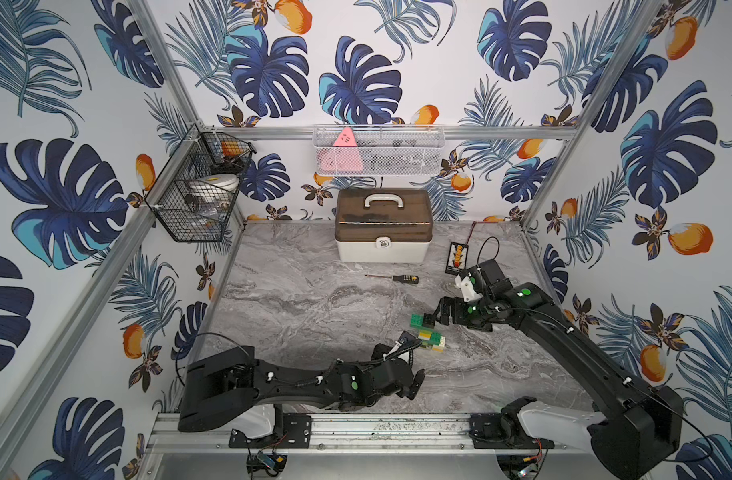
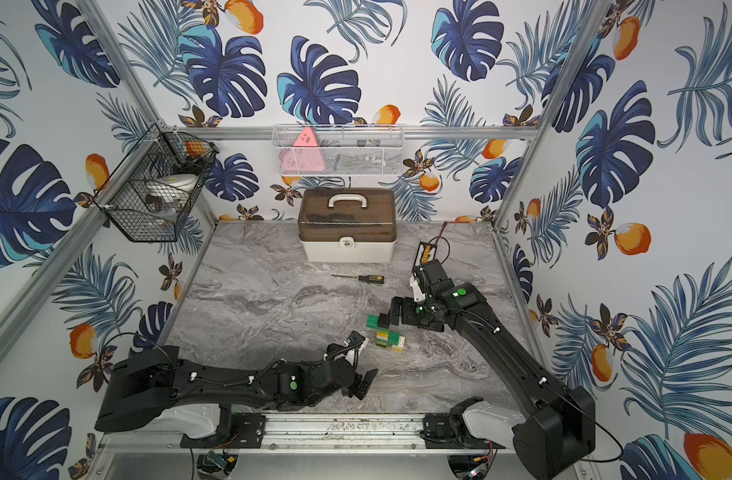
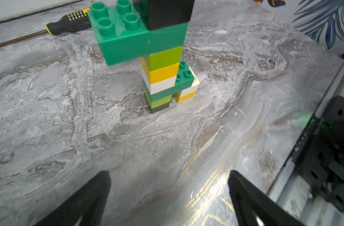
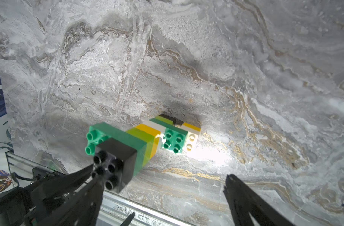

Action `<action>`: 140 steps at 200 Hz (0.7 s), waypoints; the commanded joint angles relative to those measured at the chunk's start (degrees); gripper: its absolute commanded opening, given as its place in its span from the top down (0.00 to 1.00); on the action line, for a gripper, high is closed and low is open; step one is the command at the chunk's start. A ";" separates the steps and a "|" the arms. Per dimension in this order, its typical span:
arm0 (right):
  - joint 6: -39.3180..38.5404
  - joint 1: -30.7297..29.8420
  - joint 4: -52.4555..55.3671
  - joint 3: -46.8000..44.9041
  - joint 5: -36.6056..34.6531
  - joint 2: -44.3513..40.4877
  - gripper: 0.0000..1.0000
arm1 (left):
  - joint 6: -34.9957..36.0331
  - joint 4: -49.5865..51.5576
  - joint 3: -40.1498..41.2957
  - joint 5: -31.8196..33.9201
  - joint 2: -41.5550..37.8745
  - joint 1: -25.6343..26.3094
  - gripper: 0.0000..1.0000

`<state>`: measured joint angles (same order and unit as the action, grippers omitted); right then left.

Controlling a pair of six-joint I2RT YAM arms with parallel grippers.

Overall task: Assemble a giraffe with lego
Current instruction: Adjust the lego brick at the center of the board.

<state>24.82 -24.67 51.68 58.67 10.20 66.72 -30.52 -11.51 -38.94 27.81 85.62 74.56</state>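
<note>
Our giraffe [image 1: 430, 337] stands upright on the table [image 1: 314, 299], right of centre in both top views. Both grippers are spread wide and hold nothing. The left gripper [image 1: 416, 384] sits lower centre, apart from it. The right gripper [image 4: 160, 172] has one finger [image 4: 73, 180] right by the black top brick [image 4: 116, 154]. We judge the right one should back straight off, never brushing that tall, tippy stack.
</note>
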 commanded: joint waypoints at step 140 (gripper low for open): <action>-2.95 5.86 6.51 0.72 5.01 -3.35 0.01 | -0.55 -33.32 -3.33 9.84 16.92 -4.89 0.06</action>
<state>23.05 -19.35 57.41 59.09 14.39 63.11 -30.13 -39.86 -41.74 38.06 101.27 71.00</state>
